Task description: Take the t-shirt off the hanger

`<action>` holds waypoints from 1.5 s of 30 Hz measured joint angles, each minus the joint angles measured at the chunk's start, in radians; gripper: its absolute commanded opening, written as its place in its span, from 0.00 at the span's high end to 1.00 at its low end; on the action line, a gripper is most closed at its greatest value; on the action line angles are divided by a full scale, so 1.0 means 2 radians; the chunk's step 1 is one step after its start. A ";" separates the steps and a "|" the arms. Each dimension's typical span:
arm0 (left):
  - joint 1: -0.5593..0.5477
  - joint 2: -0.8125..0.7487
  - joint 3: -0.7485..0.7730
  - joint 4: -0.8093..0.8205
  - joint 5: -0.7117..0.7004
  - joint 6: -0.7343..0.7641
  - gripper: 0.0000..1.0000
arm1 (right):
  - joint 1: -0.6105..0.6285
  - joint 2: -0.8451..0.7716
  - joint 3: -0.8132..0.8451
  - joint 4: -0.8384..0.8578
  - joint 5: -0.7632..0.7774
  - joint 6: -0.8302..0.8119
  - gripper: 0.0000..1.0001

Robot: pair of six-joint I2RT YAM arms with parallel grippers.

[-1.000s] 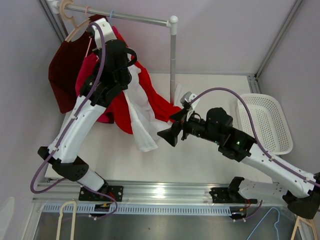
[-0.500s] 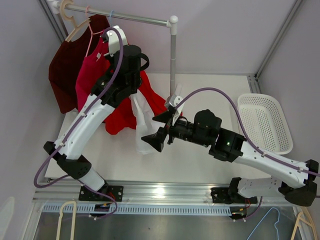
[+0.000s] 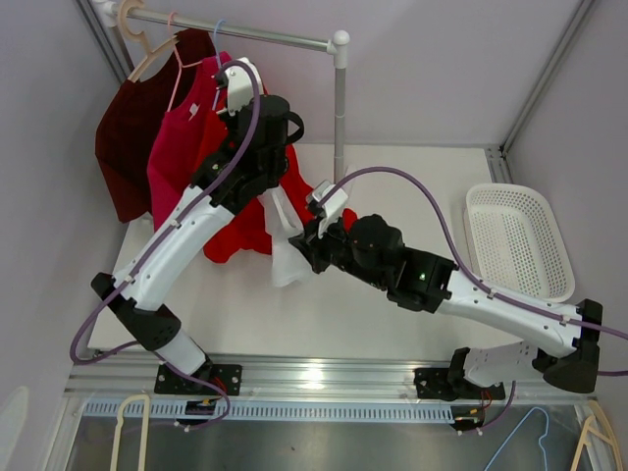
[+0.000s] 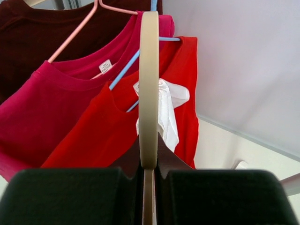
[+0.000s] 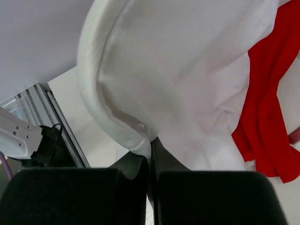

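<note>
Fabric of the white t-shirt [image 5: 187, 84] is pinched by the right pincer [image 5: 151, 161]. The beige hanger [image 4: 149, 84] (seen edge-on) is clamped in the left pincer [image 4: 148, 180].

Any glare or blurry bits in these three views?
Top view: evenly lit, one glare spot on the aluminium rail. Left wrist view: red shirt sharp, left gripper close to the lens, dark and soft. Right wrist view: white t-shirt bright, nearly washed out; right gripper dark, blurred.
</note>
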 measured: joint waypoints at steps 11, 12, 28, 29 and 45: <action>0.029 0.041 0.010 0.027 0.027 0.009 0.99 | 0.088 -0.098 -0.015 -0.065 0.075 0.014 1.00; 0.033 0.051 0.018 0.028 0.029 0.012 0.99 | 0.102 -0.107 -0.018 -0.071 0.085 0.018 1.00; 0.038 0.117 0.140 -0.075 0.108 0.001 0.99 | 0.126 -0.044 -0.165 -0.024 0.133 0.122 1.00; 0.038 0.109 0.140 -0.100 0.124 -0.015 0.99 | 0.107 -0.041 -0.165 -0.020 0.119 0.125 1.00; 0.004 -0.335 -0.124 -0.212 0.344 -0.086 0.99 | -0.154 -0.032 -0.104 -0.039 0.044 0.134 1.00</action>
